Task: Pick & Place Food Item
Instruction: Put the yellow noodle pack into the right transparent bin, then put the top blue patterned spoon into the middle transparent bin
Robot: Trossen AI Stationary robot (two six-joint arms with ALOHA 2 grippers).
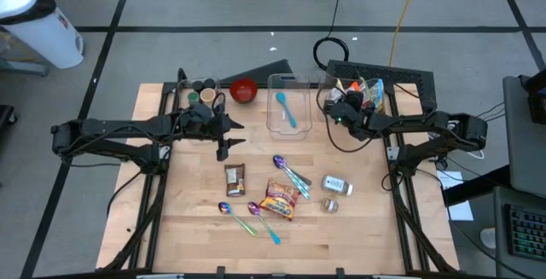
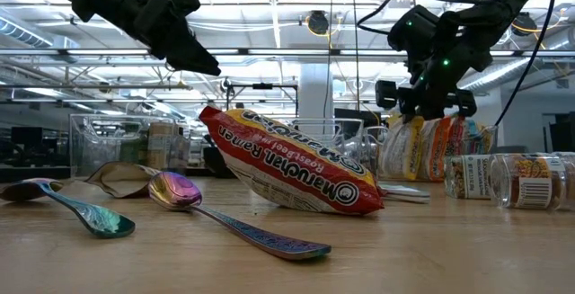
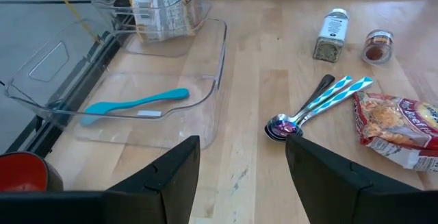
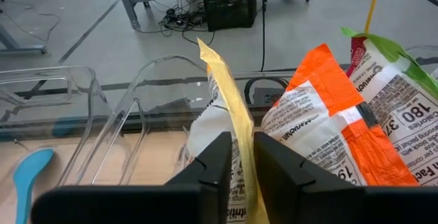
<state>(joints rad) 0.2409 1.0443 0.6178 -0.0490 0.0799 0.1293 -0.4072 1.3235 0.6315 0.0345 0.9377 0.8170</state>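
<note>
Two arms are seen over the tabletop (image 1: 196, 228). The right gripper (image 4: 236, 157) is positioned at the far right, above a clear bin (image 1: 363, 91) of ramen packets; its fingers (image 4: 209, 162) are nearly closed on the upper edge of a yellow-edged ramen packet (image 4: 222, 94), with an orange packet (image 4: 335, 128) just beside it. The left gripper (image 3: 243, 159) is held above the far left of the tabletop, fingers spread and nothing held. A Maruchan ramen packet (image 2: 283, 159) lies mid-tabletop near iridescent spoons (image 1: 292, 175) and two spice jars (image 1: 335, 185). A blue spatula (image 3: 133, 105) is noted in a clear tray (image 3: 205, 53).
</note>
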